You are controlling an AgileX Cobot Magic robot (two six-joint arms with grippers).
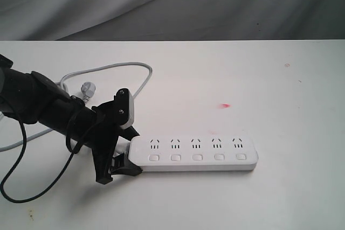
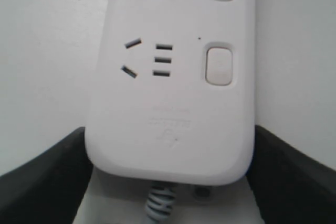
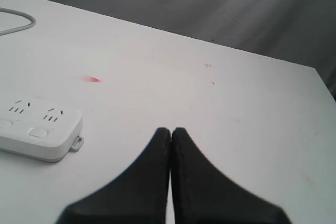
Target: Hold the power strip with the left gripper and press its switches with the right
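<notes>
Nearest me, the left gripper (image 1: 131, 151) clasped the cord end of the power strip (image 1: 197, 153), one black finger on each long side. The strip lay flat on the white table (image 1: 291, 95), its switches (image 1: 197, 158) in a row along the near edge. The grey cord (image 1: 144, 79) looped behind to the plug (image 1: 86, 88). A small red mark (image 1: 225, 105) sat beyond. The right gripper (image 3: 170, 134) hung pinched together, apart from the strip's far end.

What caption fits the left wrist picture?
The left gripper holds the white power strip by its cord end.
</notes>
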